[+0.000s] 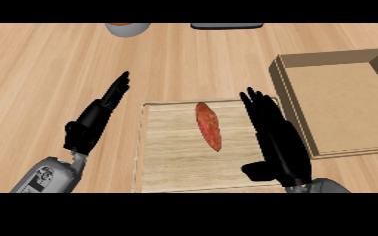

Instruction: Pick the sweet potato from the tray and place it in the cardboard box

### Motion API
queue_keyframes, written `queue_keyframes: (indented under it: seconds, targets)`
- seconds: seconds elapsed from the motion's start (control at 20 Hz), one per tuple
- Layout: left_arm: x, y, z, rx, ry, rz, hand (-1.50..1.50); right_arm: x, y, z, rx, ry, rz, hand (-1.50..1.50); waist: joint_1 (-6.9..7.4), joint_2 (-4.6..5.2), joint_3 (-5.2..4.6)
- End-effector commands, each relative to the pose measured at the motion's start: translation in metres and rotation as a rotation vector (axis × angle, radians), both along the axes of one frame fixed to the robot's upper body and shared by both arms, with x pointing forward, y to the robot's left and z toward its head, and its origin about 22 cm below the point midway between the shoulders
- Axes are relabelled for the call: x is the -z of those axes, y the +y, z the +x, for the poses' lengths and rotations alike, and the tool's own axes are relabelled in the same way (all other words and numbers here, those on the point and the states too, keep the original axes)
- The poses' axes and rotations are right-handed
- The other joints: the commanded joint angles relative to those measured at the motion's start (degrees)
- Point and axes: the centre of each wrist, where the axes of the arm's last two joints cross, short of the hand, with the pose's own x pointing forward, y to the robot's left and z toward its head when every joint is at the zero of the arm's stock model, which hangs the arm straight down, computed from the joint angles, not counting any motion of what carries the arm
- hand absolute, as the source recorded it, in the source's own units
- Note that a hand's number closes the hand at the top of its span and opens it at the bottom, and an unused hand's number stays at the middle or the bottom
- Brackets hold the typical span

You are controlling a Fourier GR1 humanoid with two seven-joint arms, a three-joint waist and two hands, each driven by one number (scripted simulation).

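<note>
Sweet potato (208,126) lay on the wooden tray (170,150), roughly mid-tray and a little toward the far half, long axis running from the far edge toward the near-right, tapered at both ends, reddish-orange skin. Nothing touched it. Right hand (279,137) stood just beside it on its right, over the tray's right margin, fingers (255,100) straight and held together, pointing away from the robot, thumb (253,170) jutting left at the near end toward the tray's middle; hand spread flat, holding nothing. A strip of bare tray showed between the fingers and the sweet potato (whether the hand rested on the tray or hovered over it could not be told from this view). Fingertips reached about level with the tray's far edge, slightly beyond the sweet potato's far tip. Cardboard box (339,110) sat to the right of the tray, its left wall close beside the tray's right edge and partly behind the right hand; shallow, flaps not visible, interior bare where seen. Left hand (94,122) was over the counter (184,60) left of the tray, well apart from the sweet potato, fingers straight and angled up-right, holding nothing. At the far edge of the view: part of a grey bowl (127,28) and a dark flat object (227,25), both cut off.
</note>
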Motion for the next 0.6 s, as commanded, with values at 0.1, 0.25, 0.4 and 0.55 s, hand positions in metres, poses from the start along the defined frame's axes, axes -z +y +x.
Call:
queue_keyframes:
  seconds: [0.1, 0.25, 0.4, 0.55]
  targets:
    - [0.009, -0.009, 0.001, 0.021, 0.003, 0.004, 0.00, -0.064, 0.041, -0.037, -0.006, 0.167, -0.092, -1.50, 0.75, 0.69, 0.17]
    - [-0.004, -0.033, 0.003, 0.035, -0.009, -0.010, 0.00, -0.082, 0.062, -0.044, 0.022, 0.259, -0.082, -1.50, 1.54, 0.85, 0.34]
    - [0.000, -0.026, 0.002, 0.043, -0.010, 0.002, 0.00, -0.113, 0.071, -0.038, 0.034, 0.289, -0.057, -1.50, 1.97, 0.93, 0.35]
    - [-0.014, -0.022, 0.004, 0.048, -0.022, -0.008, 0.00, -0.096, 0.082, -0.020, 0.082, 0.336, -0.043, -1.50, 2.39, 1.05, 0.43]
